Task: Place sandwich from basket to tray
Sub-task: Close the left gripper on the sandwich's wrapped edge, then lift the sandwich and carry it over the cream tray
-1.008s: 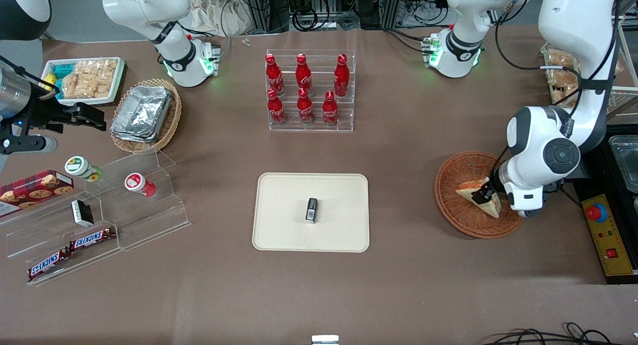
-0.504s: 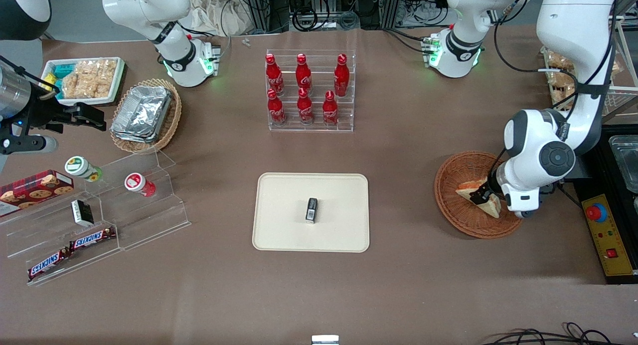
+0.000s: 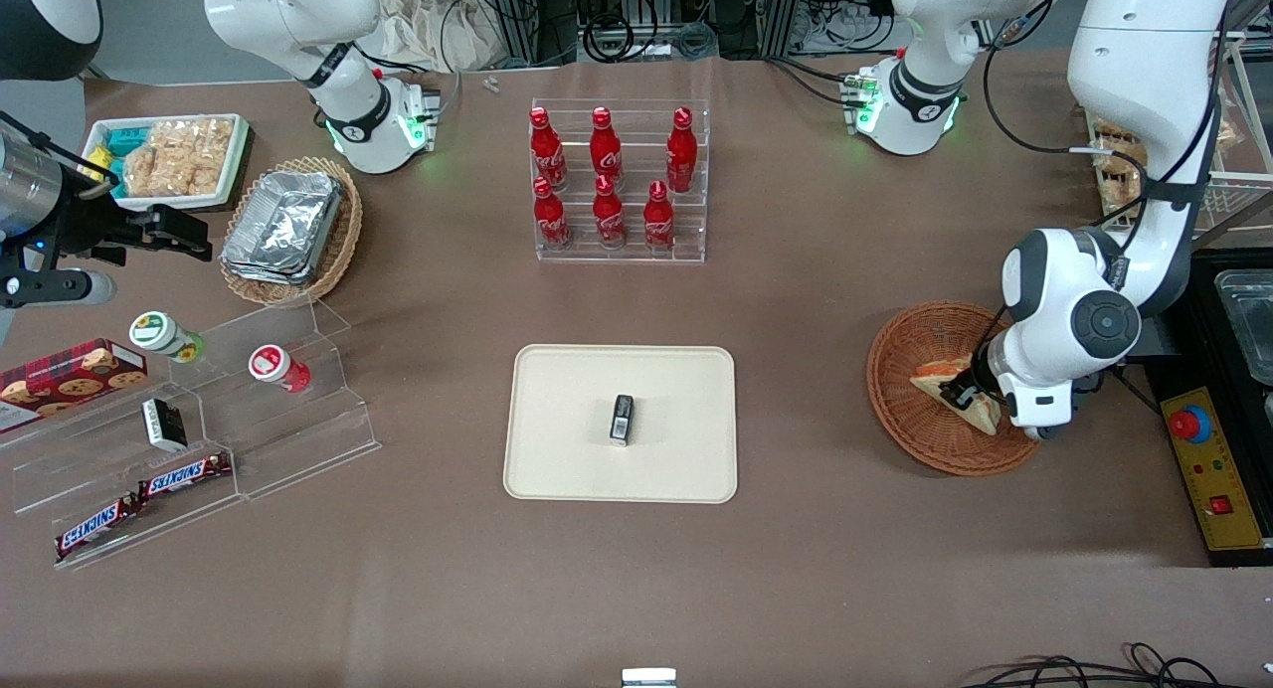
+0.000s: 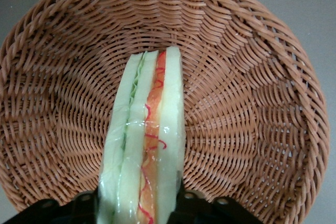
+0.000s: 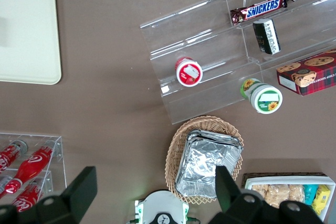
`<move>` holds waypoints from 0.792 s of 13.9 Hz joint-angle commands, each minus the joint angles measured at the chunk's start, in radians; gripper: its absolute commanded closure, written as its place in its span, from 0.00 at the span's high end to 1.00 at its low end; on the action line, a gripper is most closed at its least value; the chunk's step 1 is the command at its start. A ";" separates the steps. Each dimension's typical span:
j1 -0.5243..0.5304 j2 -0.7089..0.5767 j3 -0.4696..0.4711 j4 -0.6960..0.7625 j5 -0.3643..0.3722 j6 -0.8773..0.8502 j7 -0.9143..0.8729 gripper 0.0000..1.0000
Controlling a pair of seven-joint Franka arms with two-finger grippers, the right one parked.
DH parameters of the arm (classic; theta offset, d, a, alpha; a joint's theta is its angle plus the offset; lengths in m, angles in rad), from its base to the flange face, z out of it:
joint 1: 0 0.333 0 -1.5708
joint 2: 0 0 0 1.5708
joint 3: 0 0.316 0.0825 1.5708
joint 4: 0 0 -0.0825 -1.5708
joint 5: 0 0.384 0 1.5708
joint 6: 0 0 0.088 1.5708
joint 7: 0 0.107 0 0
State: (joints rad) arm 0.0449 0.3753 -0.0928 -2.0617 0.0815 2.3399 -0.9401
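Observation:
The clear-wrapped sandwich, a white bread wedge with red and green filling, sits in the round reddish-brown wicker basket at the working arm's end of the table. My left gripper is down in the basket, shut on the sandwich, one finger pressed on each flat bread face. In the left wrist view the sandwich stands on edge between the fingers, over the basket's weave. The cream tray lies at the table's middle, toward the parked arm from the basket.
A small black packet lies on the tray. A clear rack of red bottles stands farther from the front camera than the tray. A yellow control box with a red button lies beside the basket at the table's end.
The gripper has moved down slightly within the basket, and the arm's wrist has moved with it.

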 commanded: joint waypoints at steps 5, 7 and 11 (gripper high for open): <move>0.004 -0.012 0.022 0.190 -0.008 -0.213 -0.036 0.00; 0.003 -0.019 -0.004 0.291 -0.015 -0.338 -0.036 0.00; 0.003 -0.007 -0.118 0.530 -0.014 -0.551 -0.007 0.00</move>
State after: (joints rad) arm 0.0461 0.3495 -0.1499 -1.6623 0.0761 1.8867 -0.9760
